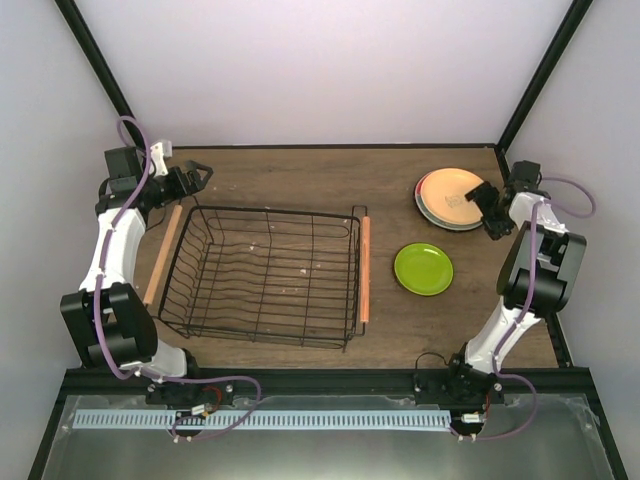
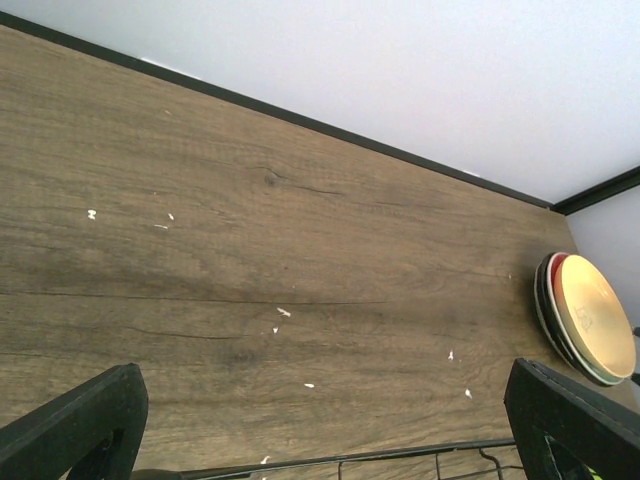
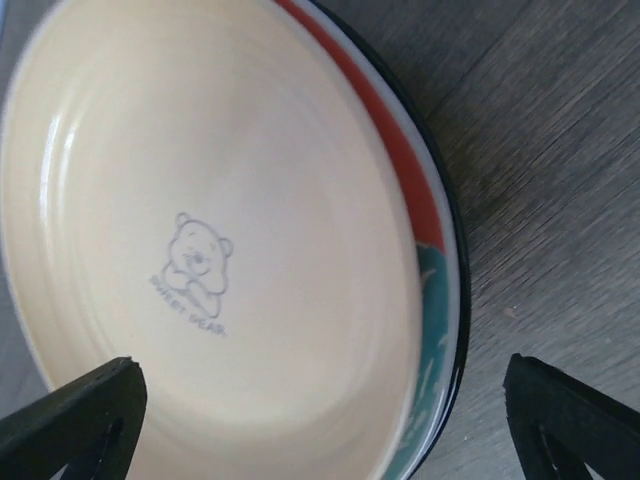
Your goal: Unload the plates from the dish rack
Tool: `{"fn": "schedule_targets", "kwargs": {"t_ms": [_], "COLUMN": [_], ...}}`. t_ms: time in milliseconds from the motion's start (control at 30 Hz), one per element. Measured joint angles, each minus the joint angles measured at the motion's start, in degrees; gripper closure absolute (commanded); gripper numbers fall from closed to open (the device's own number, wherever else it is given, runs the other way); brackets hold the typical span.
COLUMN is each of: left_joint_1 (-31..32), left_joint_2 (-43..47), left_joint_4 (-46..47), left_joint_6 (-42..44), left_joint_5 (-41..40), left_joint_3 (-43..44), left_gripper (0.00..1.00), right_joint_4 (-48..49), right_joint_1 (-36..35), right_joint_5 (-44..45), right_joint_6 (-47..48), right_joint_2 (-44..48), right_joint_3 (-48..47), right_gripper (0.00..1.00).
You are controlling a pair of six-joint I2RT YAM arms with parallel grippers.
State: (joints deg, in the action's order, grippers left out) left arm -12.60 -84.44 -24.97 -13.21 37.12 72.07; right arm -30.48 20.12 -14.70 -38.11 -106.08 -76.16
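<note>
The black wire dish rack (image 1: 270,211) stands left of centre with no plates in it. A stack of plates (image 1: 448,198) lies at the back right, a yellow-orange plate (image 3: 220,200) with a bear print on top and a red-and-teal rim (image 3: 428,260) under it. A lime green plate (image 1: 423,268) lies alone in front of the stack. My right gripper (image 1: 486,206) is open over the stack's right edge, holding nothing; in its wrist view (image 3: 320,430) the jaws stand wide apart. My left gripper (image 1: 200,178) is open and empty at the rack's back left corner.
The rack has wooden rod handles on its left (image 1: 163,255) and right (image 1: 365,268) sides. The left wrist view shows bare wooden table (image 2: 280,260), the rack's top wire (image 2: 400,460) and the plate stack (image 2: 590,315) far right. Black frame posts stand at the back corners.
</note>
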Motion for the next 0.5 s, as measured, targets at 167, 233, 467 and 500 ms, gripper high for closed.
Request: {"fn": "schedule_targets", "kwargs": {"t_ms": [167,233,467,500], "left_joint_1": [0.0,0.0,2.2,2.7], "left_joint_2": [0.0,0.0,1.2,1.4], "left_joint_4": [-0.5,-0.7,-0.9,-0.9], "left_joint_6": [1.0,1.6,2.8,3.0], "left_joint_5": [-0.7,-1.2,-2.8,-3.0], "left_joint_3": [0.3,0.8,1.9,1.9], "left_gripper": [0.0,0.0,0.0,0.0], "right_joint_4": [-2.1,-2.9,-3.7,-3.7], "right_joint_1": [0.0,0.0,0.0,0.0], "right_joint_5": [-0.8,-1.4,-5.2,-5.9], "right_joint_6": [1.3,2.4,5.8,6.1], "right_joint_2": [4.5,7.1,17.3,18.5], "right_joint_3": [-1.7,-3.4,-4.2,-3.2], "right_gripper": [0.0,0.0,0.0,0.0]}}
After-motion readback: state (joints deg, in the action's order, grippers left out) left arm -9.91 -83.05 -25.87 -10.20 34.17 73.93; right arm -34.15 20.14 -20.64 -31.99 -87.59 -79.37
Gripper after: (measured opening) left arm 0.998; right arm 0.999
